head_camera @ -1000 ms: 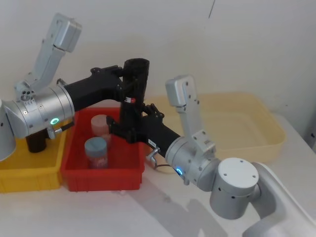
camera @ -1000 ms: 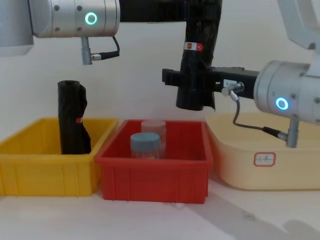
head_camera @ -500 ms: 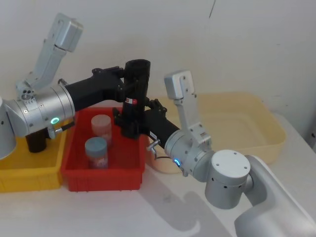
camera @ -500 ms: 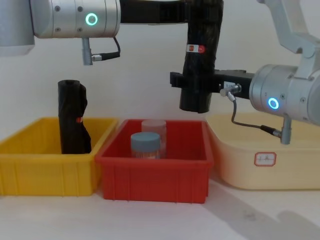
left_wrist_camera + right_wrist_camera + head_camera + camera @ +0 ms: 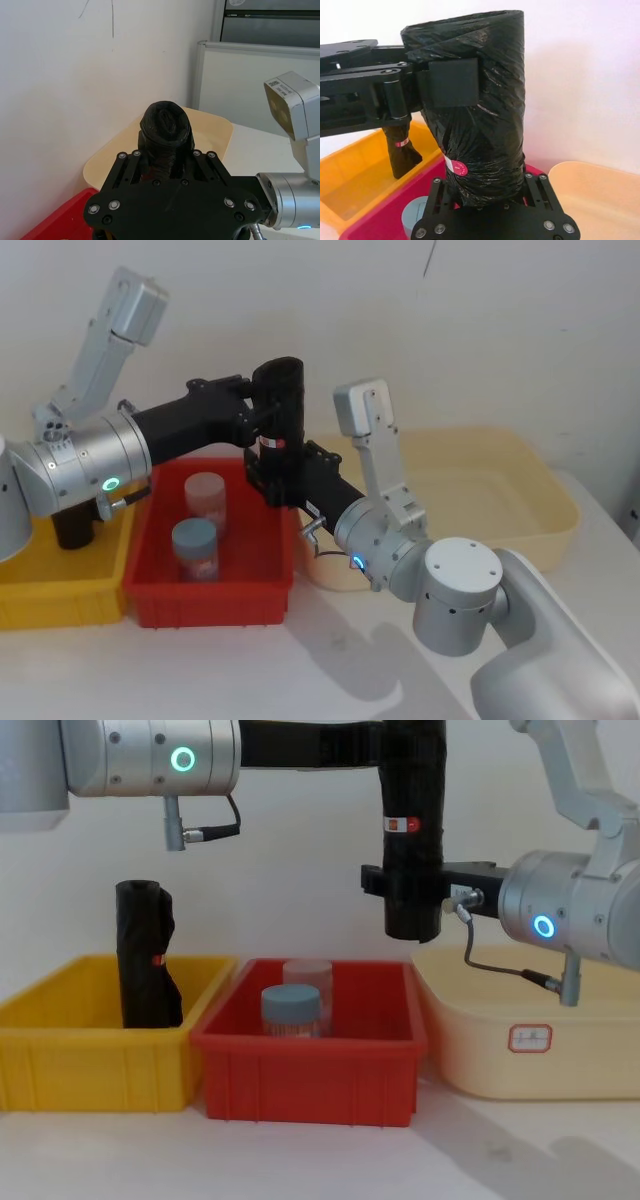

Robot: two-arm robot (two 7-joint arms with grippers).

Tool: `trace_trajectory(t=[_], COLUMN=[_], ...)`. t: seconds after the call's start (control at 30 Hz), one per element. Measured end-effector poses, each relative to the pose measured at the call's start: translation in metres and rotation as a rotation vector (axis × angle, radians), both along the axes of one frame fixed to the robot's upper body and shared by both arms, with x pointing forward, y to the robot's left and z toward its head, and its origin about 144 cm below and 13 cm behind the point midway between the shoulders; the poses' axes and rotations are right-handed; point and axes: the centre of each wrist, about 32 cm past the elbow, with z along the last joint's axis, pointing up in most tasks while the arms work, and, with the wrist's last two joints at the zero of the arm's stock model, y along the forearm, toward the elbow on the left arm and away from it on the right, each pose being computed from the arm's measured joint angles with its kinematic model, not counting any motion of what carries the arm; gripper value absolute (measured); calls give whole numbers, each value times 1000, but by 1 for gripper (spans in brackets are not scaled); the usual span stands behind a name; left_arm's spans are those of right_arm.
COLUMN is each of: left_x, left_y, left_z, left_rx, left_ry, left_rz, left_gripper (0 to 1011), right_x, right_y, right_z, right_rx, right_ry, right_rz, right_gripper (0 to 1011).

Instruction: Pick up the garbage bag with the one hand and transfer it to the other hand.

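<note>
The garbage bag (image 5: 281,405) (image 5: 414,780) (image 5: 487,135) (image 5: 166,122), a tall black roll with a red-and-white label band, hangs upright in the air over the right end of the red bin (image 5: 300,1038). My left gripper (image 5: 266,408) (image 5: 388,740), with the green ring, reaches in from the left and is shut on the roll's upper part; one pad (image 5: 452,82) presses its side. My right gripper (image 5: 275,482) (image 5: 402,888), with the blue ring, comes from the right and is closing around the roll's lower part, below the label.
Two lidded jars (image 5: 292,1010) stand in the red bin. A lumpier black roll (image 5: 146,955) stands in the yellow bin (image 5: 90,1060) on the left. A cream tub (image 5: 540,1050) sits on the right. A wall is close behind.
The bag has gone from tilted to upright and shifted right, its lower end most. The right gripper moved right along with it. The left gripper kept its hold on the top.
</note>
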Motion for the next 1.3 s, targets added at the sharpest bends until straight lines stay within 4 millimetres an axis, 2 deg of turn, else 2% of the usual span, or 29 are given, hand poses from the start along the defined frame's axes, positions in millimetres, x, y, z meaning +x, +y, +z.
trace_trajectory(t=[0.1,0.87,1.07,1.1,1.17,1.3], left_x=[0,1,1,1,1,1], left_y=[0,0,0,0,0,0], left_z=[0,0,0,0,0,0], left_rx=[1,1,1,1,1,1], left_ry=[0,1,1,1,1,1], left_rz=[0,-2,-3,-3,-3,-3], left_gripper=[364,364,499,558,589,728], right_x=[1,2,2,2,2,3], right_y=[0,-1,-1,-2,-2,-2], right_z=[0,0,-1,-1,-1,-2], right_rx=[0,-1,-1,-1,-1,-2], right_ry=[0,4,6,5,4,-2], right_rz=[-2,-12,-26,-32,-42,-73], right_gripper=[559,559,559,559,559,559])
